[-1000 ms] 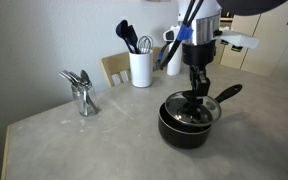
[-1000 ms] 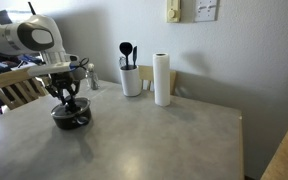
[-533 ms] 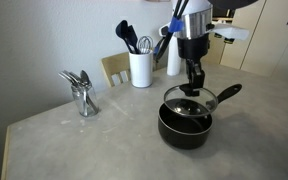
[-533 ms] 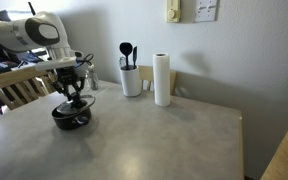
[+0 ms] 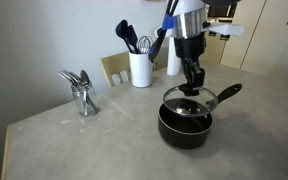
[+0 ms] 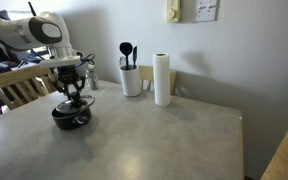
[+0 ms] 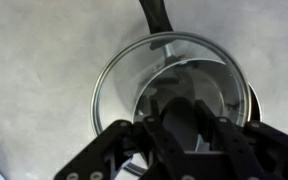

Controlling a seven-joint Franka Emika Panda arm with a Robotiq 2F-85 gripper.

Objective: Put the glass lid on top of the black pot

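The black pot [image 5: 187,128] stands on the grey table, with its long handle [image 5: 228,94] pointing away. My gripper [image 5: 191,88] is shut on the dark knob of the glass lid [image 5: 190,99]. It holds the lid tilted, a little above the pot's rim. Both show small in an exterior view, the pot [image 6: 71,117] below the gripper [image 6: 71,97]. In the wrist view the lid's metal rim [image 7: 102,80] rings the fingers [image 7: 179,128]. The pot's handle [image 7: 156,14] shows at the top. The knob is hidden between the fingers.
A white utensil holder [image 5: 140,68] with dark utensils stands behind the pot, also seen in an exterior view [image 6: 131,80] beside a paper towel roll [image 6: 163,80]. A jar of metal spoons [image 5: 81,92] is near the table's left side. A wooden chair [image 5: 114,68] is behind the table.
The gripper has risen with the lid. One second ago the lid sat low at the pot's rim; now it hangs a little above it. Little has moved in the last half second.
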